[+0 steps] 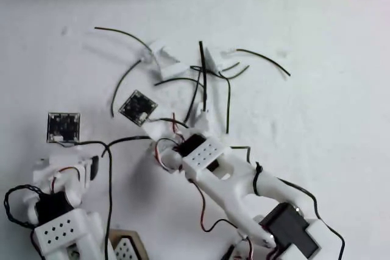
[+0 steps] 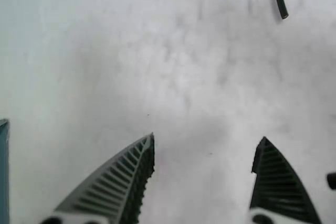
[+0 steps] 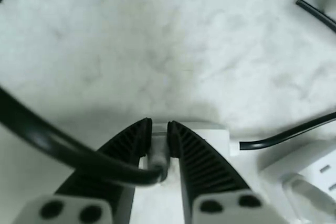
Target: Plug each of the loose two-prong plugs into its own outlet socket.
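My right gripper is shut on a white two-prong plug with a black cord, held low over the table. In the high view this gripper sits at the table's middle, just right of its tilted black square camera board. My left arm's black camera board is at the left, and my left gripper is just in front of it. The left gripper is open over bare table with nothing between its fingers. More white plugs with black cords lie farther back.
Loose black cords cross the table's middle behind the right gripper. Another cord runs forward between the two arms. A white block lies beside the held plug. The table's right side and far left are bare white.
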